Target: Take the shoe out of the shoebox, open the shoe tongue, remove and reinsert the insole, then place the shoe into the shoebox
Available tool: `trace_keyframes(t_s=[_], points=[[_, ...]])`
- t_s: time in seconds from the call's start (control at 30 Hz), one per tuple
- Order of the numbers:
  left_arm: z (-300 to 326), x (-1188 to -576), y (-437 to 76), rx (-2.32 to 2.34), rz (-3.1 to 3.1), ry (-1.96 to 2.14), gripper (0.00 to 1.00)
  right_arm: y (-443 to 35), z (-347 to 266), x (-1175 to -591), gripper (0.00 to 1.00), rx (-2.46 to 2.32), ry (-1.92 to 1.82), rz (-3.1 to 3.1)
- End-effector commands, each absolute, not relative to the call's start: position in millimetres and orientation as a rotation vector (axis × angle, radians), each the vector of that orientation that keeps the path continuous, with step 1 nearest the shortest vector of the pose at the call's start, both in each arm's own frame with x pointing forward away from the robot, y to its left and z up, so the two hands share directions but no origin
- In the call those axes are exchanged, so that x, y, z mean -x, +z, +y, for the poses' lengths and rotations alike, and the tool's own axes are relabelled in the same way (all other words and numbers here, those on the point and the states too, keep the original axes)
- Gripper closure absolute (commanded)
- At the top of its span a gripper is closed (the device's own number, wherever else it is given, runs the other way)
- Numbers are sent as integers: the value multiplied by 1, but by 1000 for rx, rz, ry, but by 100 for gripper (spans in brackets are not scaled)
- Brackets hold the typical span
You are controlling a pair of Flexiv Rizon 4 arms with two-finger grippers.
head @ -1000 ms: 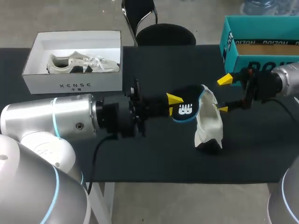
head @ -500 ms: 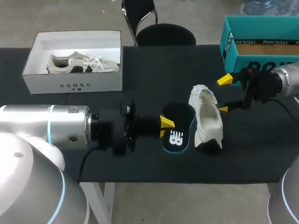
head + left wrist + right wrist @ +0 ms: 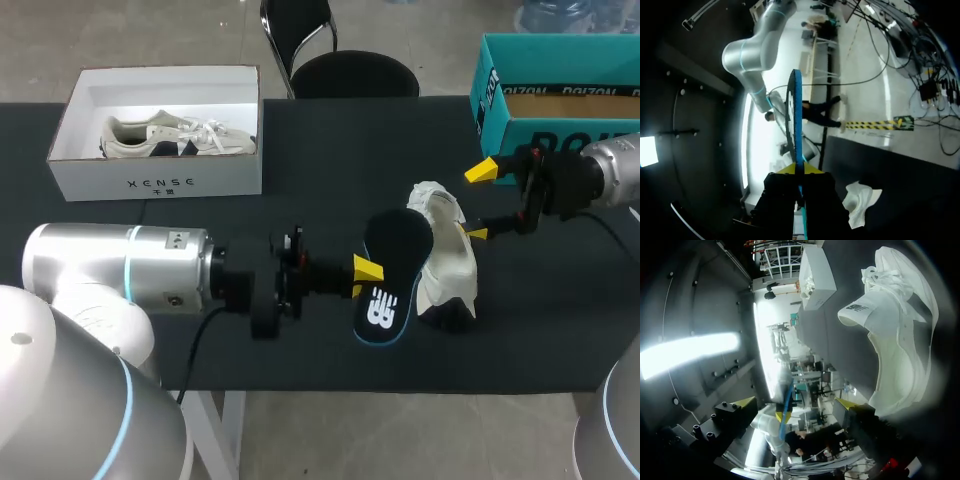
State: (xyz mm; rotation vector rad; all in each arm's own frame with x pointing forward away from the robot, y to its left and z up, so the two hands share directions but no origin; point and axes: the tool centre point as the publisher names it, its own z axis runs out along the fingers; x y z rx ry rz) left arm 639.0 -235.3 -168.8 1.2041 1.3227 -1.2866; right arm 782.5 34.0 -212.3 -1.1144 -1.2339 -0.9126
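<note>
A white shoe (image 3: 447,262) lies on the black table (image 3: 560,330), right of centre. My left gripper (image 3: 366,270) is shut on a black insole (image 3: 392,275) with a blue rim and a white logo, just left of the shoe. The insole's far end is up in the air, clear of the shoe. In the left wrist view the insole (image 3: 794,112) stands edge-on between the fingers of my left gripper (image 3: 799,169), with the shoe (image 3: 860,200) beside it. My right gripper (image 3: 479,202) stands open just right of the shoe, nothing between its fingers. From my right gripper (image 3: 795,403) the shoe (image 3: 900,340) lies close ahead.
A white shoebox (image 3: 150,185) holding another pale shoe (image 3: 178,137) stands at the back left. A teal shoebox (image 3: 545,135) stands at the back right, behind my right arm. The white shoebox (image 3: 816,277) shows beyond the shoe in the right wrist view.
My left gripper lowered the insole and turned it in the air. The right gripper has not moved.
</note>
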Motion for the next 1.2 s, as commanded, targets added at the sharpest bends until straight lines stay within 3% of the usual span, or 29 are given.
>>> trace_keyframes(t_s=[0.03, 0.67, 1.2], points=[[-294, -665, -172, -1216, 1309, -1313, 100, -212, 35, -782, 0, 1118, -914, -1235], [-370, -707, -193, -1265, 1251, -1183, 100, -212, 35, -782, 0, 1118, -914, -1235], [-390, -767, -209, -1151, 1337, -1007, 100, -212, 35, -782, 0, 1118, -914, -1235]])
